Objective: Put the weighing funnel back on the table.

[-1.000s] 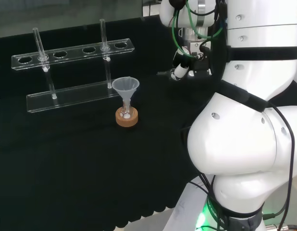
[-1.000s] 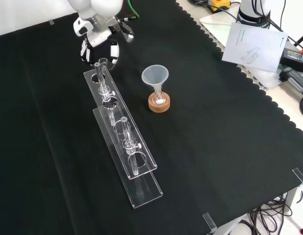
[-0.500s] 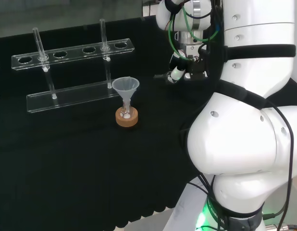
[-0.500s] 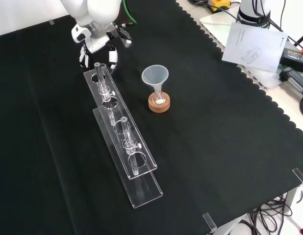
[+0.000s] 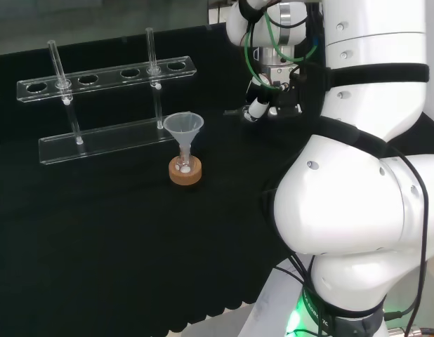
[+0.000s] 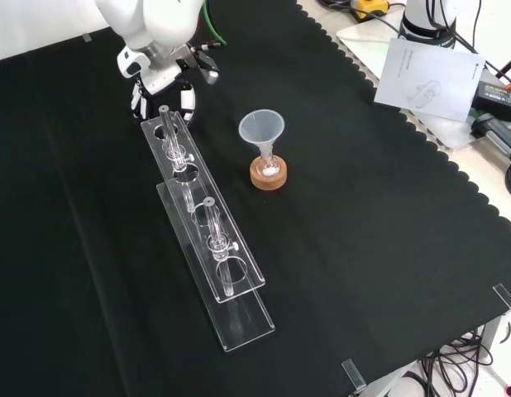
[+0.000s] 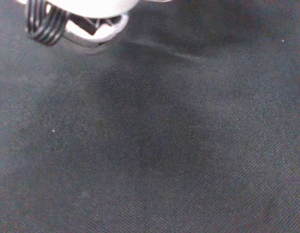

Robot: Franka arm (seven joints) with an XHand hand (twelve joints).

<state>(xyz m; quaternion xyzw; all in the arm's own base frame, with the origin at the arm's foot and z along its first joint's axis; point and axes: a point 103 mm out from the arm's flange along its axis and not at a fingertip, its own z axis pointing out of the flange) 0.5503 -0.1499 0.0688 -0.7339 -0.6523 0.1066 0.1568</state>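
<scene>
Upper left of front view, hand (image 6: 163, 78) has edged left, above the rack (image 6: 243, 318) end; grip cannot be told. Funnel (image 6: 261, 129) sits in flask (image 6: 269, 165) on cork ring (image 6: 259, 177); rack has two posts (image 6: 166, 126).

Front view: hand (image 6: 163, 81) at rack's (image 6: 199, 213) far end, funnel (image 6: 261, 128) right of rack.

The white arm (image 5: 357, 210) is seen stacked up the three o'clock side of the head view, with the wrist (image 5: 277, 67) carried near one o'clock. In the front view, the hand (image 6: 163, 78) is brought in from twelve o'clock and held low toward eleven o'clock, palm turned downward. Its grasp cannot be made out.
</scene>
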